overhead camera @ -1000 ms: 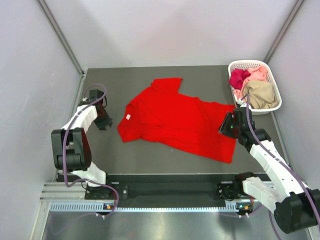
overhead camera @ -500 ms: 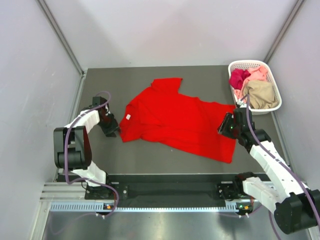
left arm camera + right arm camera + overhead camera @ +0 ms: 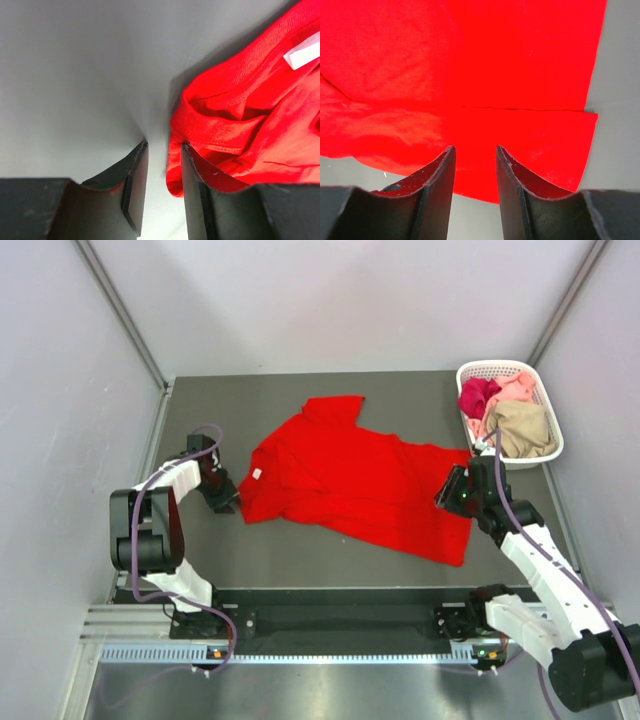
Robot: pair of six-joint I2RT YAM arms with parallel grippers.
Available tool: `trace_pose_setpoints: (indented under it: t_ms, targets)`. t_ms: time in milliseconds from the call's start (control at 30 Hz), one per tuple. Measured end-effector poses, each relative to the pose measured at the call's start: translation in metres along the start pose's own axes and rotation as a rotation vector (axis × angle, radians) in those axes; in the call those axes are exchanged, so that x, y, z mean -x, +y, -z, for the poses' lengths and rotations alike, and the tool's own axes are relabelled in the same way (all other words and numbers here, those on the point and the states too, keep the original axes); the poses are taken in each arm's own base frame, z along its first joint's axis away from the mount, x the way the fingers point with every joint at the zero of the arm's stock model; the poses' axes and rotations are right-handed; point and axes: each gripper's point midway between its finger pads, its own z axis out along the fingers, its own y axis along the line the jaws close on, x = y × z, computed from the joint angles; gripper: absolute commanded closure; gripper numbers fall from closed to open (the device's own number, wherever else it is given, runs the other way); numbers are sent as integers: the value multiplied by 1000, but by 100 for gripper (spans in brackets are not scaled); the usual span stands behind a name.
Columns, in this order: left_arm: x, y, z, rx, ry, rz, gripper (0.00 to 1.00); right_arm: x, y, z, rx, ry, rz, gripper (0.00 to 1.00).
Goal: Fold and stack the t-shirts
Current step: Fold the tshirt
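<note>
Overhead, the red t-shirt (image 3: 350, 475) lies spread unfolded on the table (image 3: 400, 390), the other t-shirts (image 3: 510, 415) heaped in the basket (image 3: 500, 365): nothing is folded yet. In the left wrist view, the left gripper (image 3: 162, 146) stands part open at the collar, empty. In the right wrist view, the right gripper (image 3: 475, 148) hangs part open over the hem, empty.

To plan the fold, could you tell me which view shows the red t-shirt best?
Top external view: the red t-shirt lies whole there. Left wrist shows only its collar area; right wrist only one corner.
</note>
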Motion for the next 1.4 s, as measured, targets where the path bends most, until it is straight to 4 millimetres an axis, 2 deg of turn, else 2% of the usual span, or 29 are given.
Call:
trace_pose_setpoints:
  t_ms: [133,167,233,267,433,633,833,900,1033,1067,1100,1167,1300,1400]
  targets:
    - [4,-1,-1,-3,-17,8,70,1,1,1,5,-4,-3,62]
    - [5,-2,-1,-4,-19,11,82,1,1,1,5,-3,-4,62]
    - [6,-3,-2,-5,-21,24,97,1,1,1,5,-4,-8,62]
    - [6,-3,-4,-3,-18,30,100,1,1,1,5,-3,-8,61]
    - [11,6,-3,64,-38,60,100,0,1,0,2,0,-8,63]
    - [16,20,0,128,-66,126,100,-14,-7,-8,-29,52,-4,64]
    - [11,71,16,295,-126,220,100,-17,-8,-9,-33,59,-14,64]
    - [10,87,28,343,-153,258,100,-19,-9,-10,-37,65,-22,64]
    - [14,107,55,371,-233,319,100,-25,-11,-18,-57,97,-35,64]
    - [16,109,61,361,-248,326,96,-27,-12,-20,-66,110,-36,64]
    - [17,107,65,337,-258,325,78,-30,-14,-22,-73,122,-37,63]
    - [19,91,69,235,-253,304,63,-32,-15,-24,-81,135,-41,63]
    - [16,49,65,7,-222,265,55,-31,-13,-23,-75,127,-51,63]
    - [8,30,62,-77,-182,229,53,-31,-12,-24,-73,127,-55,63]
